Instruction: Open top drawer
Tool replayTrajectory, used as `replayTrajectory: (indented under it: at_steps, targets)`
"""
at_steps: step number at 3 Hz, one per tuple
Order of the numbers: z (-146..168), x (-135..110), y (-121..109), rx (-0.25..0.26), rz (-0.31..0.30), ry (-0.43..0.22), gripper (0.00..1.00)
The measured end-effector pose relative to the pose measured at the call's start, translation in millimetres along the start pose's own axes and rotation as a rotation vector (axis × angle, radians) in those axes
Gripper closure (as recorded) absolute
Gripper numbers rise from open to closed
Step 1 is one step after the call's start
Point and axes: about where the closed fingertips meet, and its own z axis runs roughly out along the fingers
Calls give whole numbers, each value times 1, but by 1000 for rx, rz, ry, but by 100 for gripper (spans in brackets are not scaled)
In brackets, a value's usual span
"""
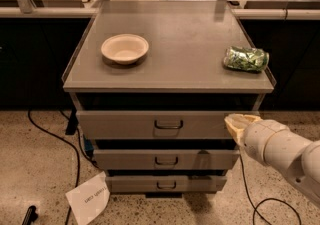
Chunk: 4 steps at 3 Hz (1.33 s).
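A grey metal cabinet (pixel 170 76) stands in the middle of the camera view with three drawers. The top drawer (pixel 125 125) is the widest, with a small dark pull handle (pixel 168 124) at its centre and a dark gap above its front. The two lower drawers (pixel 130 160) have narrower fronts and like handles. My gripper (pixel 235 121), cream-coloured at the end of a thick white arm (pixel 280 149), comes in from the lower right. Its tip is in front of the right end of the top drawer's front, well right of the handle.
On the cabinet top lie a cream bowl (pixel 125 49) at the left and a crumpled green can (pixel 245 59) at the right edge. A white paper (pixel 89 199) and black cables (pixel 47 131) lie on the speckled floor. Dark counters stand behind.
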Motion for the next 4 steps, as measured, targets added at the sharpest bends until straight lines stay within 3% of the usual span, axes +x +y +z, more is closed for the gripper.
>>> replayTrajectory:
  at_steps: [1, 2, 4]
  targets:
    - [56, -2, -14, 6, -8, -15, 100]
    - [56, -2, -14, 7, -8, -15, 100]
    - [74, 17, -51, 141, 81, -10, 100]
